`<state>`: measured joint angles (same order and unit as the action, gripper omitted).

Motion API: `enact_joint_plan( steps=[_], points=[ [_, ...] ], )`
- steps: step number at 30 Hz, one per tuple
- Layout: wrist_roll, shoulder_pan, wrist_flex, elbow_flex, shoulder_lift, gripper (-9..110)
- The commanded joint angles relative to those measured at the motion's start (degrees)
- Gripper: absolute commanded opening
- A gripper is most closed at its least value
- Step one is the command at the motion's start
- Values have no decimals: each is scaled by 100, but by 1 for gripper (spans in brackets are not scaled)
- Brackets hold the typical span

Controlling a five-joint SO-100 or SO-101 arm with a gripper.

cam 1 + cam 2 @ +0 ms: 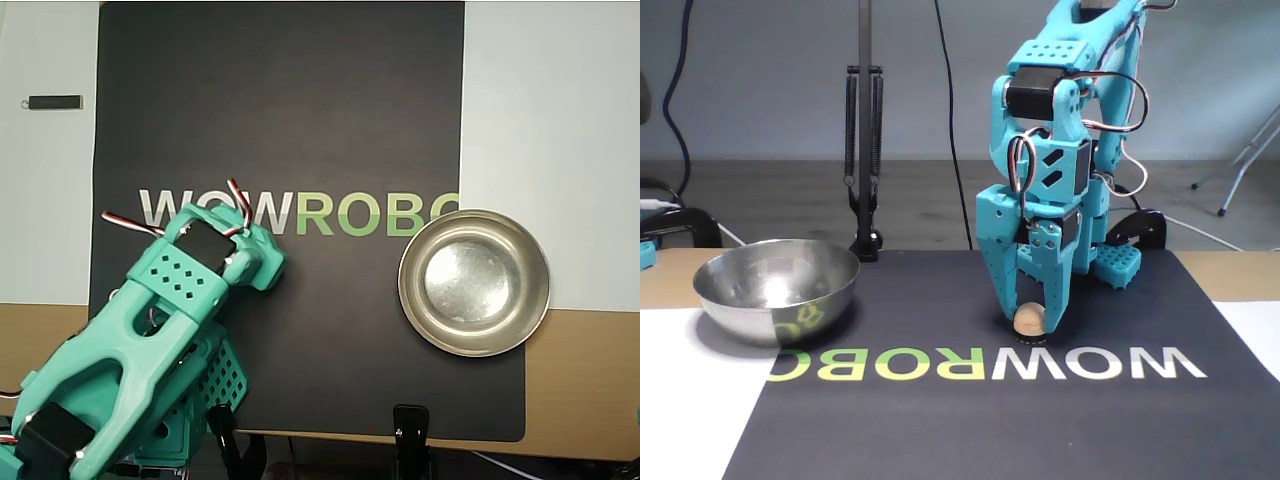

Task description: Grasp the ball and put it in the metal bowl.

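Fixed view: teal arm stands centre-right of frame, wrist pointing straight down, hand (1030,322) lowered onto the black mat (970,420). The ball (1029,319) sits between the two fingers at the mat surface, just above the white "WOW" lettering (1110,362); fingers are narrow, close on either side of the ball, and appear to touch it, though contact on the far side cannot be confirmed. Ball seems to rest on the mat, not lifted. The metal bowl (777,288) is at the left of frame, well apart from the hand, standing upright partly on the mat edge and partly on the white sheet (690,400); its interior looks empty from this angle. A black clamp stand (864,160) rises behind the bowl. Overhead view: arm enters from the lower left corner, its head (215,255) over the "WOW" part of the printed lettering; the ball and fingertips are hidden under the arm body here. Bowl (474,282) at right of centre, rim overlapping the mat's right border, inside bare and reflective. Small dark stick-like item (55,102) lies on the bench in the upper left, off the mat.
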<state>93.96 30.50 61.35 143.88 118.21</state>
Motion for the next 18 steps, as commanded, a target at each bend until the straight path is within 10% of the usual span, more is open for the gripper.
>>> enact_joint_plan(
  steps=[1,18],
  points=[
    [0,-53,-35,88,-62,48],
    [0,-62,-352,413,-18,47]
  ],
)
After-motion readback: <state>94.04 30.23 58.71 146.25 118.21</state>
